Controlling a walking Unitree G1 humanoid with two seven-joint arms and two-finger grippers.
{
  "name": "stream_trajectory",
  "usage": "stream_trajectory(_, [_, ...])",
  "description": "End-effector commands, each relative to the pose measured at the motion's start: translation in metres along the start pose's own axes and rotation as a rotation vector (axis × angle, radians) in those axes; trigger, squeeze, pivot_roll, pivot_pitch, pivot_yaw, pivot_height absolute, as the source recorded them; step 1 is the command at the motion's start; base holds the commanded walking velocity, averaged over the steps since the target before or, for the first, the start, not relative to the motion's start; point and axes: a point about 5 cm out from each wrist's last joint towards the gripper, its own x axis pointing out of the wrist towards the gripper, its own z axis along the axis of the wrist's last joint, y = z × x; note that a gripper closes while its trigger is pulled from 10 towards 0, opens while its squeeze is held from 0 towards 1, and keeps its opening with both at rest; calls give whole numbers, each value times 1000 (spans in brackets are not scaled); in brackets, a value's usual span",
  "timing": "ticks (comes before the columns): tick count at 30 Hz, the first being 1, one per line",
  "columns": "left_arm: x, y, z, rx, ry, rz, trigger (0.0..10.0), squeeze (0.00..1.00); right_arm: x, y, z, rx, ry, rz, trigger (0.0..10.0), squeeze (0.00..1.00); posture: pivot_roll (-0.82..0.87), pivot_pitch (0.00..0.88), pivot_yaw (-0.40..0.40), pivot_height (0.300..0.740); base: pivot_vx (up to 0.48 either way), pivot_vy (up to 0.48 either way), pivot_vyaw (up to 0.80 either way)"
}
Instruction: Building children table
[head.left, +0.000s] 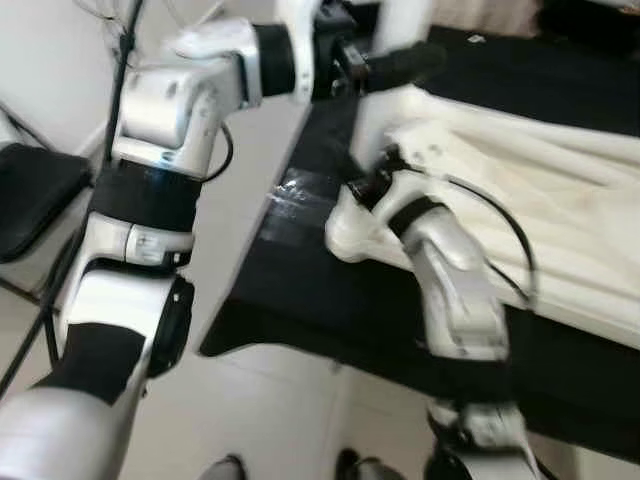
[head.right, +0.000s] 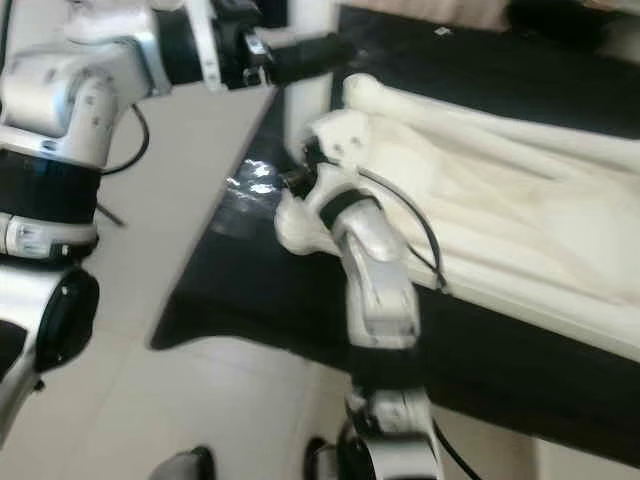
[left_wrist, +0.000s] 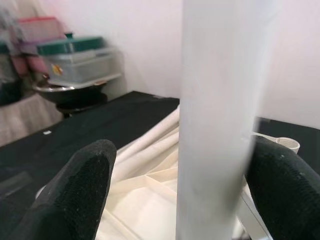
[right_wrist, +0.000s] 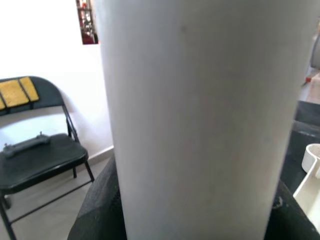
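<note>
Two black fingers of the left gripper (left_wrist: 175, 195) stand open around a white table leg (left_wrist: 220, 115), one finger on each side. Left gripper up high in the head view, open around the upright leg near the edge of the black table (head.left: 300, 290). Right gripper (right_wrist: 195, 210) lower down on the same leg, with black fingers (right_wrist: 100, 210) showing on both sides of it, most likely shut on it, though much too close and blurred for a clear look. Right arm (head.left: 450, 290) bent up from below, wrist pressed near the foot of the leg.

Just beside the leg, a cream-white tabletop (head.left: 530, 200) lying flat on the black table, with long ribs and a rounded corner next to the right wrist. A bit of shiny clear tape (head.left: 300, 195) on the black table near that corner.

Farther off, a black folding chair (right_wrist: 40, 150) with a yellow pad on its back, standing by the white wall. Stacked plastic boxes (left_wrist: 75, 60) with green and red lids past the far end of the table. Pale tiled floor (head.left: 270, 420) below.
</note>
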Motion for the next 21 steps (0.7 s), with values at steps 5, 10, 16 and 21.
stream_trajectory(5, [-26,-3,-11,-12,34,82,10000,0,0,3,-43,85,205,5,0,0,37,210,-60,740,0,0,0])
stream_trajectory(10, [-39,-2,-13,-16,39,150,10000,0,0,12,-33,80,201,-48,0,0,43,189,-65,740,0,0,0])
stream_trajectory(16, [-76,-16,-24,-28,76,220,10000,0,-2,17,-22,62,141,-38,10000,0,54,171,-65,740,0,0,0])
stream_trajectory(21, [-97,-22,-31,-46,77,305,10000,0,-2,14,-19,70,100,0,10000,1000,58,167,-66,740,0,0,0])
